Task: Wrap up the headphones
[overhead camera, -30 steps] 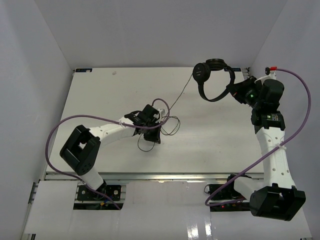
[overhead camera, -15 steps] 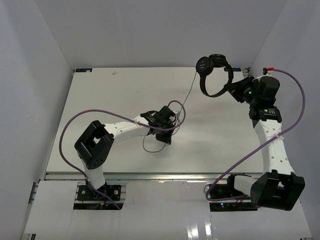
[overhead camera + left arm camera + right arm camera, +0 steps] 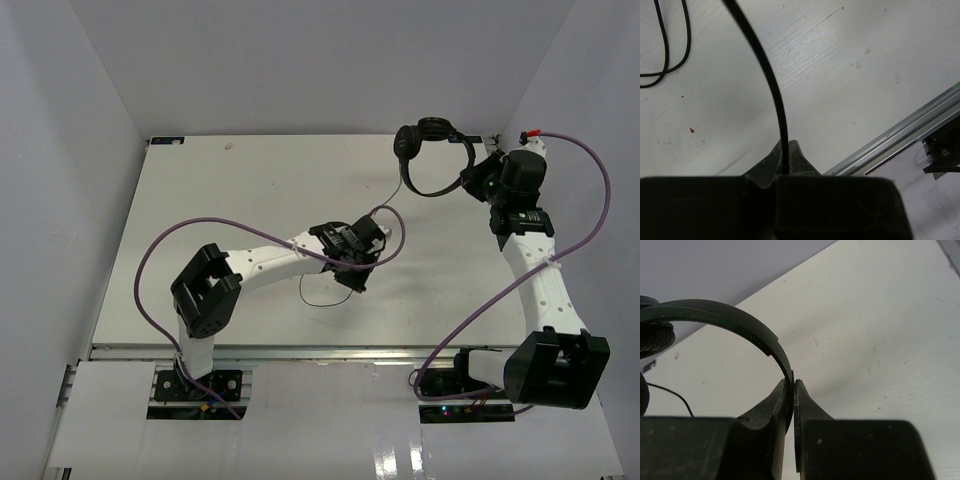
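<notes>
The black headphones [image 3: 430, 155] hang in the air at the far right of the table, ear cups [image 3: 410, 140] up by the back wall. My right gripper [image 3: 474, 176] is shut on the curved headband [image 3: 740, 322]. The thin black cord [image 3: 385, 205] runs down from the ear cups to my left gripper [image 3: 368, 248] at the table's middle, which is shut on it. In the left wrist view the cord [image 3: 771, 85] rises straight out from between the jaws, and loose loops [image 3: 670, 55] of it lie on the table. A slack loop [image 3: 320, 297] trails below the left gripper.
The white table [image 3: 220, 200] ends in a metal rail [image 3: 330, 350] at the near edge, also in the left wrist view [image 3: 900, 135]. Purple arm cables [image 3: 160, 250] arc beside both arms. White walls close in at the back and sides.
My left gripper has moved right across the table with the cord, dragging its loops along. My right gripper has turned the headphones and lowered them slightly.
</notes>
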